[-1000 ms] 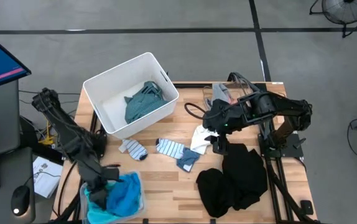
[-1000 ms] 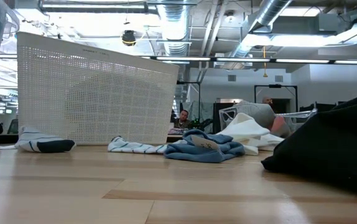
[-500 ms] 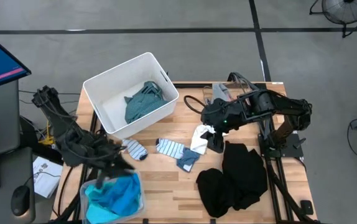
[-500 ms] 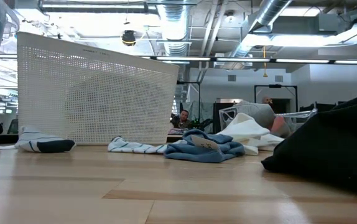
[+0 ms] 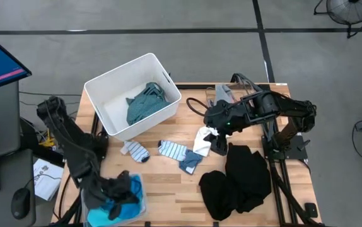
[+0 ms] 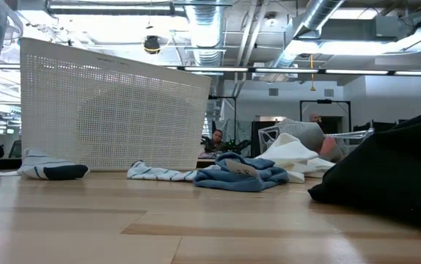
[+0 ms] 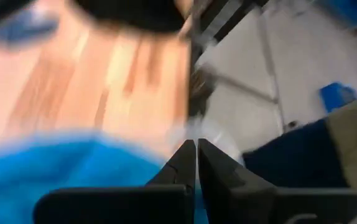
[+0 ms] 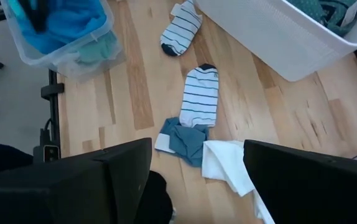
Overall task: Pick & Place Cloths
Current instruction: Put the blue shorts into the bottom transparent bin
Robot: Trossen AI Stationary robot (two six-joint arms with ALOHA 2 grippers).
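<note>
The step in hand looks like a pick from the clear plastic tub [image 5: 93, 203], which sits at the table's near-left corner, well apart from the white bin [image 5: 108, 91]. The left gripper [image 5: 119, 193] is above the turquoise cloth in the tub, and its wrist view shows the two fingers [image 7: 185, 163] pressed together with bright blue fabric close beneath them. That view is smeared, so whether any cloth is actually pinched between them is hard to say — the jaws may have closed on a thin fold or on nothing.

If a fold is caught, the next move calls for a straight lift clear of the tub wall, then a carry across to the white bin, where a teal-grey shirt [image 5: 144, 102] already lies. If not, the jaws would need to reopen and go down into the tub.

The left arm reaches from its base beside the bin, folds at the elbow and slants out over the tub.

The right gripper [image 5: 219, 144] hangs over the white cloth [image 5: 202, 140], to the right of both the bin and the tub, with its jaws well apart and holding nothing. Its arm stretches in high from the table's right edge.

Between bin and tub lie a small sock [image 5: 135, 151], a striped sock [image 5: 171, 150] and a blue cloth [image 5: 190, 162]; the black clothes [image 5: 238, 180] are heaped beyond them.
</note>
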